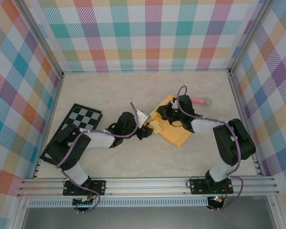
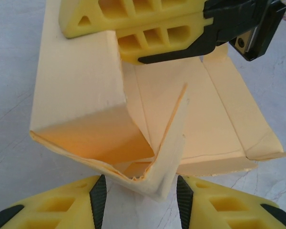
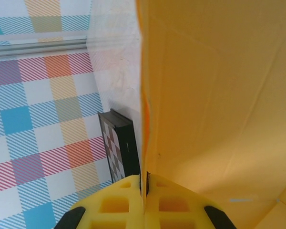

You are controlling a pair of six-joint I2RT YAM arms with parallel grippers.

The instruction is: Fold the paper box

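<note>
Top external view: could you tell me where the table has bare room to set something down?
Free on the table: the far strip along the back wall, and the near patch between paper box and front rail. Crowded: around the box, pink stick behind, checkered board left.

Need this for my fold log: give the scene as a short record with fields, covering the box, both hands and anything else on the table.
box: yellow-orange card paper box, partly folded, one wall raised
right hand: shut on the edge of a box panel
left hand: open, straddling a raised flap corner
other items: black-and-white checkered board at left; thin pink stick beyond the box
</note>
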